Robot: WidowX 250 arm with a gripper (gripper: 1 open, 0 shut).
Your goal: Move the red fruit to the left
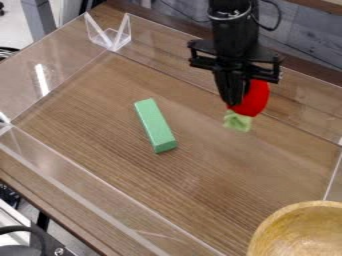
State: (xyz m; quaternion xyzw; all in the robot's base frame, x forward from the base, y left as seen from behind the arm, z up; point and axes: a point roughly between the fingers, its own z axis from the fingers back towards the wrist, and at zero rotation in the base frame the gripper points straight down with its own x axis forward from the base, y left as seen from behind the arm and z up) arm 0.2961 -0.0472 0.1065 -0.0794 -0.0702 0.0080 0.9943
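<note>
One wide yellow bowl sits nearest the camera, well below my gripper in the view and off to its right, cut by the frame's corner. Black cables curl at the lower left of the view, well apart from me. Between those near things and my fingertips lies the bare wooden tabletop.

Farther in, to the left of my gripper in the view and a little lower, a long green block lies flat on the wood, slanting, and I am not touching it.

Then comes my own tool. My dark fingers are closed in as far as they go, pointing down, and the red fruit is at their tips, its glossy body showing just to the right of them and its light green cap hanging below. I seem to have hold of it, though my fingers hide part of the contact. How high it is over the wood I cannot tell.

Past my gripper, up and to the left in the view, a clear angular holder stands near the table's far edge, apart from me.
</note>
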